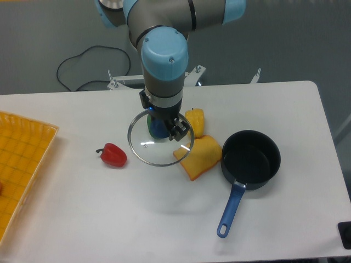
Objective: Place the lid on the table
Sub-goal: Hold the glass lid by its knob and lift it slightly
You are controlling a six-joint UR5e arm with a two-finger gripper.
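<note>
The lid (160, 137) is gripped by its dark blue knob, around which the hand (160, 127) is closed from above, so that the glass disc hangs roughly level beneath the wrist. The metal rim does not touch the bench (164, 219); the lid is held well above the white surface, its right edge overlapping in view the yellow cloth (200, 156). A grip on the knob is judged sensible, since the thin rim gives the fingers little to hold. The saucepan (250, 156) stands uncovered to the right, its handle pointing toward the near edge, well apart from the lid. A red pepper (112, 155) lies just left of the lid, and a yellow object (195, 121) just beyond it on the right. The yellow tray (22, 164) sits at the far left. A bare patch between pepper and cloth seems to be the intended resting place.
</note>
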